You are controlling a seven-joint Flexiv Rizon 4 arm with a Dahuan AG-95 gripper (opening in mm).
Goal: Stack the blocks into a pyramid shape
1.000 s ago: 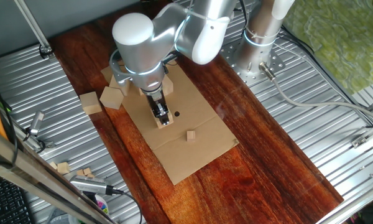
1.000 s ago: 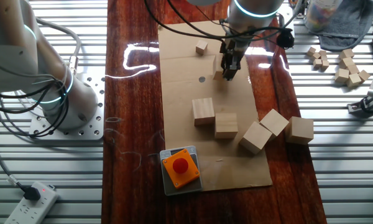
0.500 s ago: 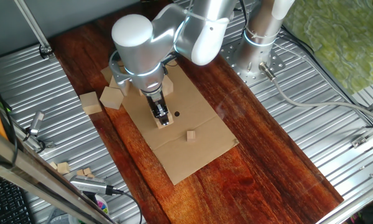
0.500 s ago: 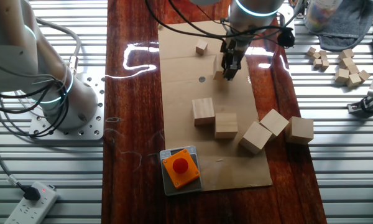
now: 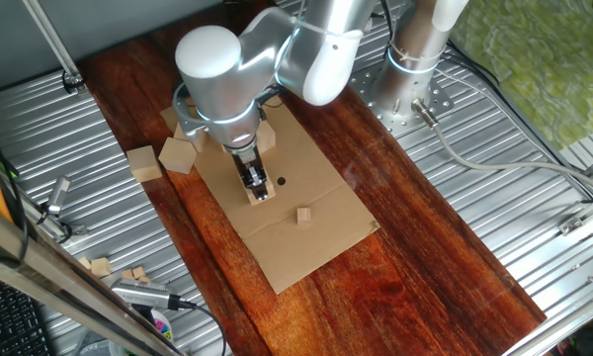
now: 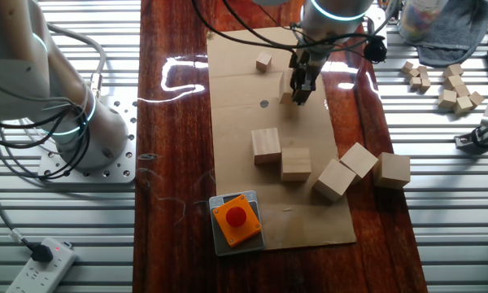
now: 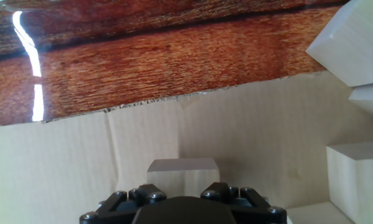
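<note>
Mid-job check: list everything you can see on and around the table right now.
Blocks: six, pale wood; five clustered near the orange box, one at the gripper tips.
Tiny cube: one, pale wood, on the cardboard's far end.
Orange box: one, with a button, on the cardboard's edge.
Cardboard sheet: one, tan, on the table.
Table: one, dark red wood.
Small blocks: a pile, pale, on the ribbed metal.
Power strip: one, white.
Gripper: one, dark; jaw state unclear.
</note>
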